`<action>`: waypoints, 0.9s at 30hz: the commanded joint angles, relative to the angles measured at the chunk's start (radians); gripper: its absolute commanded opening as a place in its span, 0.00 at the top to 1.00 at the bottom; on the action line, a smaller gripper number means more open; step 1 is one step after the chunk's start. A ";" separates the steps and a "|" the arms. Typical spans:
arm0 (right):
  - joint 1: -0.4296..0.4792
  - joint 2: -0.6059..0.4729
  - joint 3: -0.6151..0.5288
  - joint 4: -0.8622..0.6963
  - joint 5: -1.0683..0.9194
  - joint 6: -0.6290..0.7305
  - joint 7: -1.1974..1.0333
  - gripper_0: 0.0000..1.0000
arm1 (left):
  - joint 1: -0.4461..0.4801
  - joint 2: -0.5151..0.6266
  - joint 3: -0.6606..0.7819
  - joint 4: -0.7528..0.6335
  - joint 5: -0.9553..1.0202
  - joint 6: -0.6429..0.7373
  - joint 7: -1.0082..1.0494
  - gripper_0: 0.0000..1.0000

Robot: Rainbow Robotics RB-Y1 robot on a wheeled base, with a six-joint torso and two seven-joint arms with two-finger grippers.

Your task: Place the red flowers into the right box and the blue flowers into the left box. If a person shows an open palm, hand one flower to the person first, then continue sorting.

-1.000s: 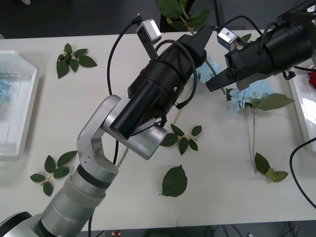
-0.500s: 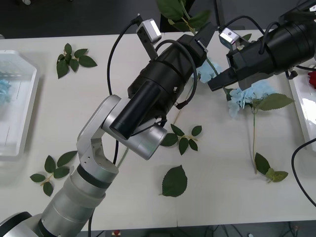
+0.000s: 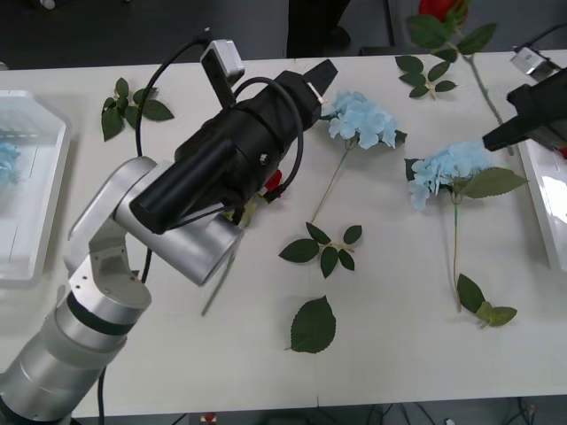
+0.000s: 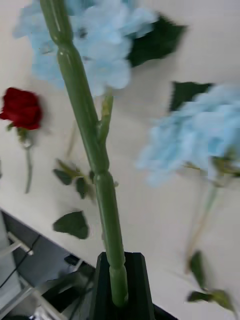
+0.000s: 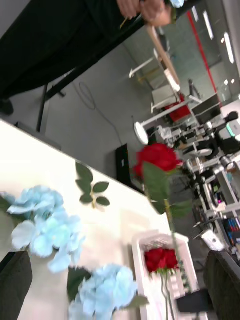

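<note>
I'm holding a red rose (image 3: 440, 9) by its stem in the clamped right end effector (image 3: 498, 139) with the right box (image 3: 538, 190) just at 5 o'clock, while the left end effector (image 3: 321, 73), open, is hovering over the table (image 3: 399, 301).

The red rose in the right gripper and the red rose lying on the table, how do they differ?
1. The held rose is up in the air; the lying rose rests flat on the table.
2. The held rose's stem is clamped in the right gripper; the lying rose is free, beside the open left gripper's arm.

Both have deep red blooms on green stems, and neither is in the right box.
</note>
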State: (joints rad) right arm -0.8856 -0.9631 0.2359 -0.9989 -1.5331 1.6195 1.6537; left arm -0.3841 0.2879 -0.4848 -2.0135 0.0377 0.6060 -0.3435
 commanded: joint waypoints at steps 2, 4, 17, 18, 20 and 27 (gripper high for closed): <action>-0.049 -0.167 0.000 0.014 0.159 -0.016 0.021 1.00 | 0.028 0.105 0.084 -0.148 0.182 0.230 -0.235 0.00; -0.049 -0.210 0.002 0.059 0.220 -0.038 0.034 1.00 | 0.040 0.126 0.129 -0.182 0.258 0.360 -0.341 0.00; -0.049 -0.261 0.131 0.424 0.536 -0.385 0.276 1.00 | 0.040 0.206 0.256 -0.140 0.393 0.778 -0.853 0.00; -0.049 -0.260 0.151 0.457 0.539 -0.418 0.294 1.00 | 0.037 0.208 0.249 -0.117 0.387 0.776 -0.871 0.00; -0.049 -0.255 0.192 0.514 0.536 -0.475 0.299 1.00 | 0.027 0.208 0.226 -0.065 0.369 0.758 -0.905 0.00; -0.043 -0.229 0.324 0.634 0.525 -0.609 0.305 1.00 | -0.061 0.189 0.141 0.121 0.320 0.712 -0.950 0.00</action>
State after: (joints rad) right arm -0.8907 -1.1686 0.5186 -0.3985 -1.0099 1.0471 1.9319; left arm -0.3701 0.4626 -0.2914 -1.9361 0.3869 1.3385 -1.2378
